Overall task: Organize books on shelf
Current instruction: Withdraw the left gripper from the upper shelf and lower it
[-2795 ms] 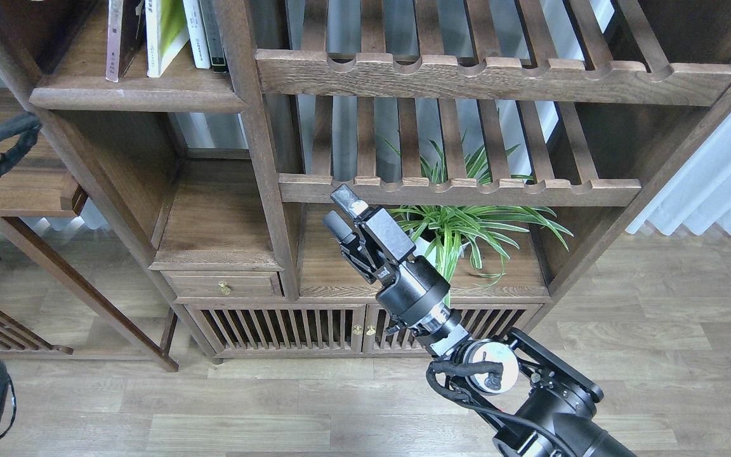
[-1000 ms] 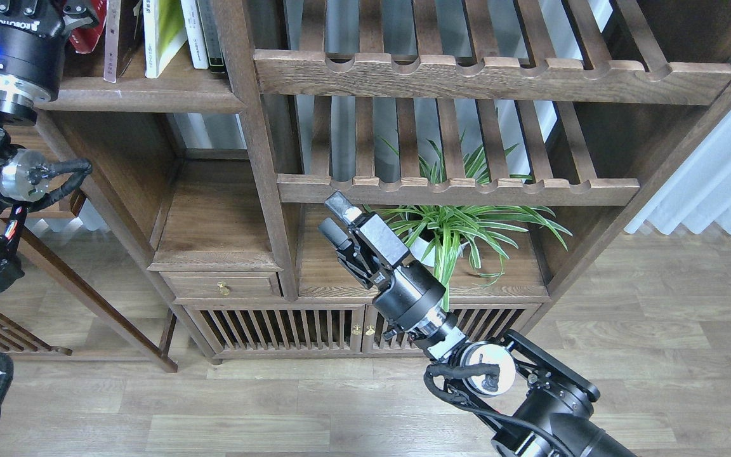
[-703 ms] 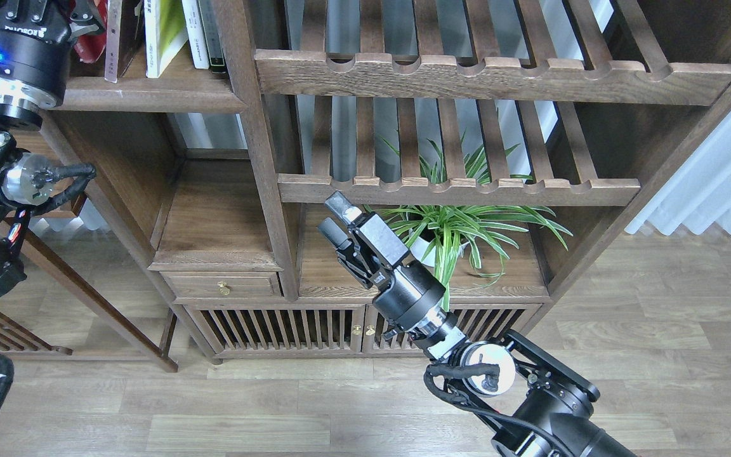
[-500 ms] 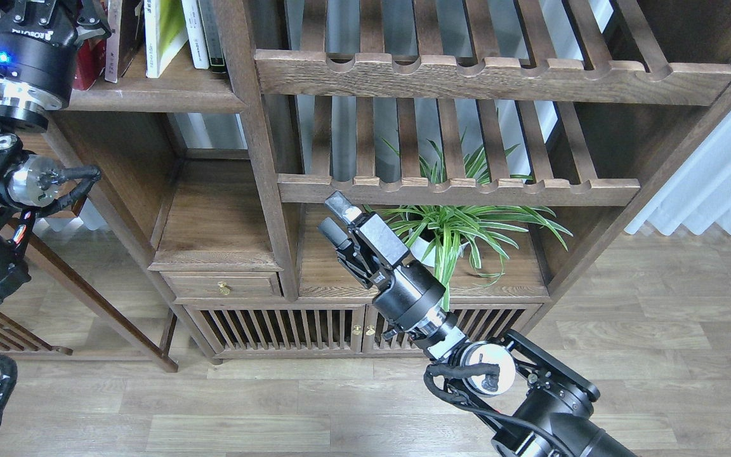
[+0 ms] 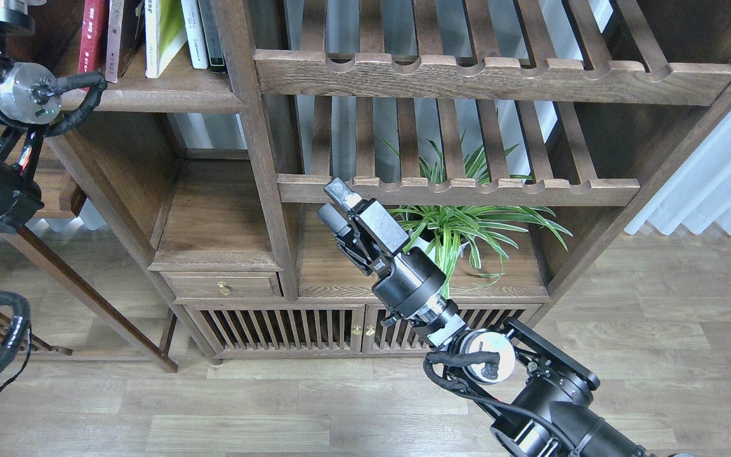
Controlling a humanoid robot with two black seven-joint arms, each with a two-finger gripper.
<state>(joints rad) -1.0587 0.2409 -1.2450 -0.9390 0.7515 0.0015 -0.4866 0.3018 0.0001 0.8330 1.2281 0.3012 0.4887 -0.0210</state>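
Five books upright on the shelf [image 5: 150, 95] at the top left: red book [image 5: 92, 28] outermost, maroon book [image 5: 113, 38] touching it on the right, yellow-green book [image 5: 161, 32] next and leaning slightly rightward, then slim white volume [image 5: 195, 35] and dark-spined volume [image 5: 212, 35] against the bookcase post [image 5: 257, 146]. Spines outward and gaps between some of the books; only the yellow-green one off vertical, probably for want of a tight neighbour. Upper halves of all five cut off by the frame's top edge, so titles unreadable. Left of the shelf, only wrist and cabled elbow of the left arm [image 5: 16, 95] in view, its gripper beyond the top edge, nothing known of its grasp. Well below and right of the shelf, right gripper [image 5: 334, 203] raised before the lower slatted rack [image 5: 460, 190], fingers slightly parted, nothing between them; likely parked there out of the way. Behind it, below that rack, spider plant [image 5: 467, 222], its pot mostly hidden by the gripper body. Far end of the shelf to the left covered by the left arm, so whether more books stand there cannot be told. Judged mostly tidied, one lean left to correct.
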